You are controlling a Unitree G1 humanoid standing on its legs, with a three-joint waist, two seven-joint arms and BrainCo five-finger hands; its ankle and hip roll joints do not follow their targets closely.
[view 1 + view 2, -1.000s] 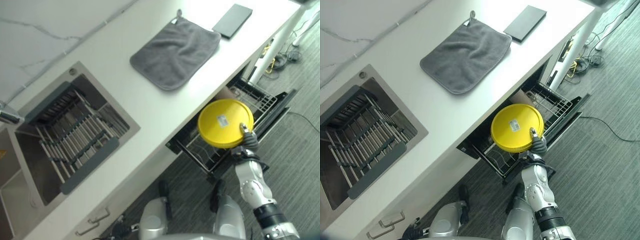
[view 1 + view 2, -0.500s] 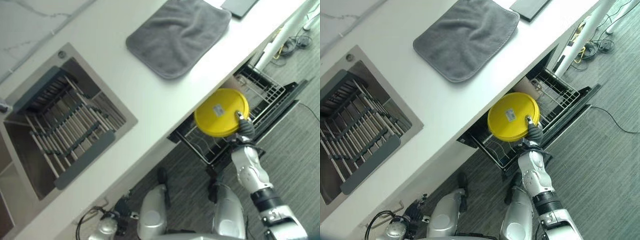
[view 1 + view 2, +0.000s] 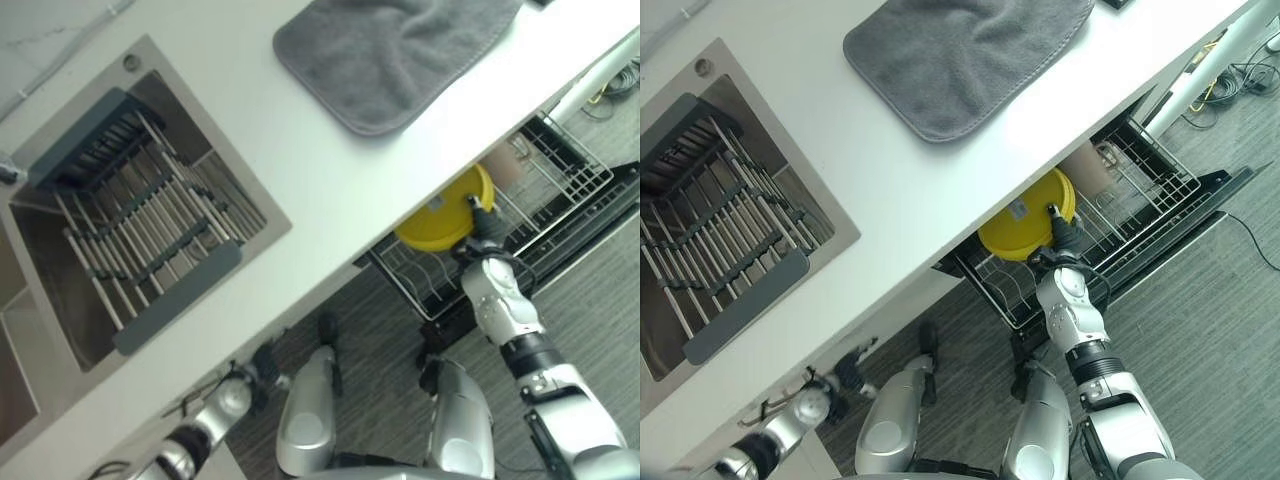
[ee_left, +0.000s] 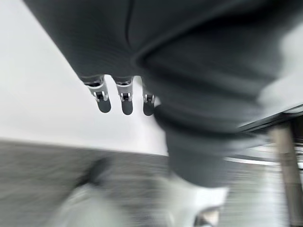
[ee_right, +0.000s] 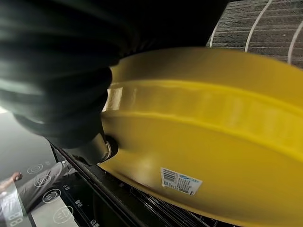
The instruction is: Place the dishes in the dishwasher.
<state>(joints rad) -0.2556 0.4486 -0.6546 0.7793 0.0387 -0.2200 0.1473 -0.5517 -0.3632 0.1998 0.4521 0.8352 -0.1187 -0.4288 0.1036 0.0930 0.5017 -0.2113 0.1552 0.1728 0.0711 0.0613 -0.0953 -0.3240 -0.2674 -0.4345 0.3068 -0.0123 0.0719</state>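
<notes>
Under white counter edge [image 3: 330, 215], right hand [image 3: 482, 228] grips round yellow plastic plate [image 3: 440, 222] over pulled-out wire dishwasher rack [image 3: 560, 180]; left hand [image 4: 122, 97] hangs relaxed, empty. Risk: plate rim striking counter underside, slipping.

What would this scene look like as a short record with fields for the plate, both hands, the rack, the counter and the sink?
plate: yellow plate, partly under the counter edge, over the rack
right hand: right hand pinching the plate's rim
left hand: left hand, fingers straight, holding nothing
rack: dishwasher rack pulled out, white wire
counter: white counter with a grey towel
sink: sink holding a drying rack
</notes>
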